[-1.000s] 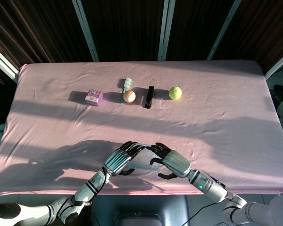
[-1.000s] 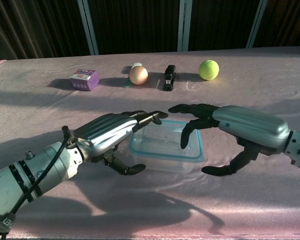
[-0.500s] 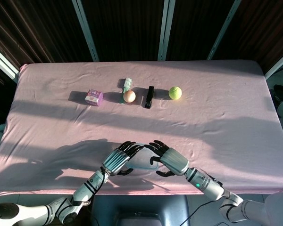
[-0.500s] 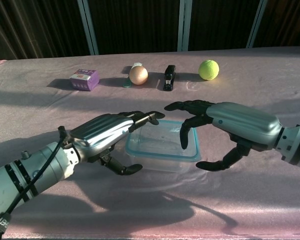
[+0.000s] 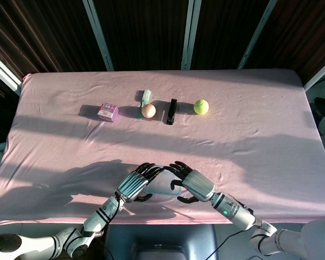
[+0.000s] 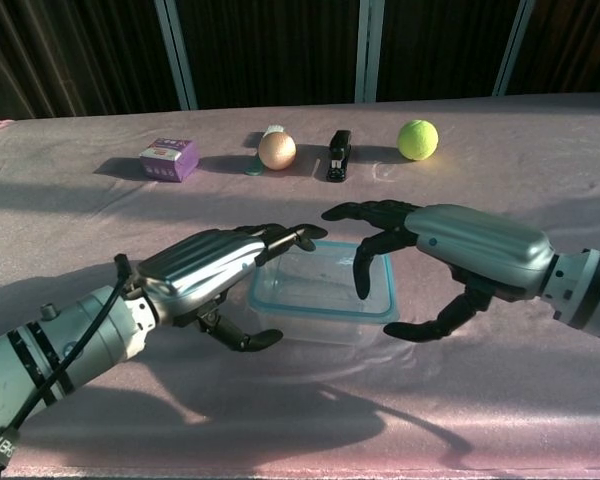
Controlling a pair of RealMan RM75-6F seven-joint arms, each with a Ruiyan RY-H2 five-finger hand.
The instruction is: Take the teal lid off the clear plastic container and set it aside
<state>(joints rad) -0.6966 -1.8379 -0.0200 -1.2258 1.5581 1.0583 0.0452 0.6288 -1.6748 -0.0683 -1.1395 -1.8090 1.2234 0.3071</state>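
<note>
In the head view we see the bench point(image 5: 249, 146), covered in pink cloth; along its far side lie a purple box point(image 5: 108, 112), a green brush point(image 5: 145, 97), an egg point(image 5: 148, 110) just in front of the brush, a black stapler point(image 5: 172, 111) and a tennis ball point(image 5: 201, 106); at the near edge the left hand point(image 5: 134, 183) and the right hand point(image 5: 194, 183) flank the clear plastic container point(image 5: 161, 186), which is mostly hidden between them; we cannot tell from this view whether either hand touches it. In the chest view the container point(image 6: 320, 297) rests on the bench point(image 6: 500, 150) with the teal lid point(image 6: 322, 315) seated on it, its teal rim showing around the top; the left hand point(image 6: 205, 272) is at the container's left end, upper fingers point(image 6: 292, 238) reaching over the far left corner and the thumb below beside the near left corner; the right hand point(image 6: 460, 250) is at the right end, fingers point(image 6: 365, 273) curved downward over the lid and the thumb low near the right front corner; both hands are spread around the container, not clenched; we cannot tell whether they actually grasp it. The box point(image 6: 168, 158), egg point(image 6: 277, 150), stapler point(image 6: 338, 155) and ball point(image 6: 417, 139) stand in a row well behind.
</note>
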